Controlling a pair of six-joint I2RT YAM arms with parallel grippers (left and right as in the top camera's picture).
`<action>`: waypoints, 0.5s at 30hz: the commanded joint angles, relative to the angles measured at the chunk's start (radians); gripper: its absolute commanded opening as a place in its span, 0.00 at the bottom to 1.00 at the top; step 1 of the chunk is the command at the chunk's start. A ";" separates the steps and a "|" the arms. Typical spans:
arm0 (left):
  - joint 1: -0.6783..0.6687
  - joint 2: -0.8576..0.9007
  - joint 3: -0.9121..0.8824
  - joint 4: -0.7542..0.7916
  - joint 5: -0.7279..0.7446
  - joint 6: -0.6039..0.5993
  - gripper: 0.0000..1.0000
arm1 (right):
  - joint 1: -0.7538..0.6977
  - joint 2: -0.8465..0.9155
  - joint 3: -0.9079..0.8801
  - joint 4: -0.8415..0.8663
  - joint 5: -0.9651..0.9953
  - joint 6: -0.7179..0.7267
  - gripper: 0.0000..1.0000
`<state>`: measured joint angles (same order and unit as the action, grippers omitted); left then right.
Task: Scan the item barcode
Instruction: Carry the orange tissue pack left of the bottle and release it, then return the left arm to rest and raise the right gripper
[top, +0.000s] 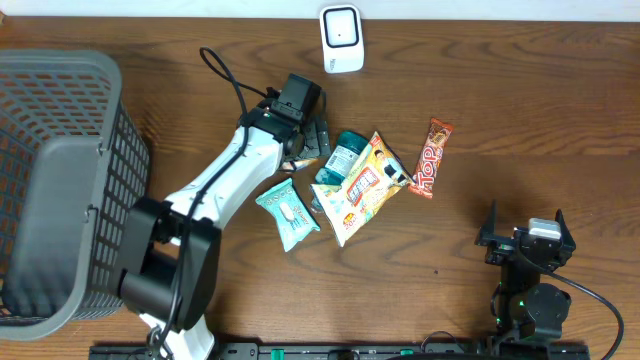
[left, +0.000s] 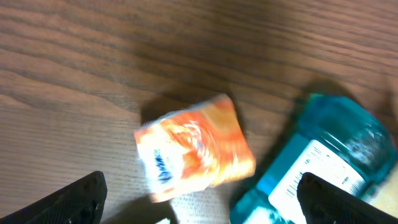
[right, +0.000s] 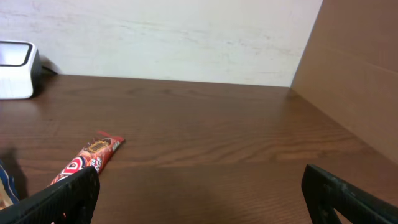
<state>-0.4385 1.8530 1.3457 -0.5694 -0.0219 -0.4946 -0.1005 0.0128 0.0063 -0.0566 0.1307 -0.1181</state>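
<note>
Overhead, the left hand (top: 308, 148) is seen spread above the middle of the table (top: 500, 100), but the item judged to be the one for scanning is hidden beneath it, whereas in the left wrist view an orange packet (left: 194, 148) is shown lying flat on the wood between the wide-apart fingers (left: 81, 199), gripped by nothing, with a teal bottle (left: 323, 168) just beside it. Only overhead are the white scanner (top: 341, 38) at the far edge, the basket (top: 130, 150) at the left edge and the right hand (top: 527, 230), likewise spread and empty by the near right corner, placed relative to one another. If the fingers are closed off-centre, the bottle could be caught or knocked along with the packet; the smooth wrapper could also be squeezed out of a shallow pinch. No barcode can be made out in the blurred wrist picture, so the wrong face might be presented to the scanner
</note>
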 joint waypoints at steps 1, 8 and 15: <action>0.000 -0.112 0.042 -0.001 0.011 0.084 0.98 | 0.004 -0.002 -0.001 -0.004 0.006 -0.010 0.99; 0.001 -0.386 0.113 0.154 -0.107 0.347 0.98 | 0.004 -0.001 -0.001 -0.004 0.005 -0.010 0.99; 0.002 -0.637 0.114 0.462 -0.345 0.668 0.98 | 0.004 -0.002 -0.001 -0.004 0.006 -0.010 0.99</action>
<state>-0.4393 1.2800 1.4521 -0.1287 -0.2356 -0.0372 -0.1005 0.0128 0.0063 -0.0566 0.1307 -0.1181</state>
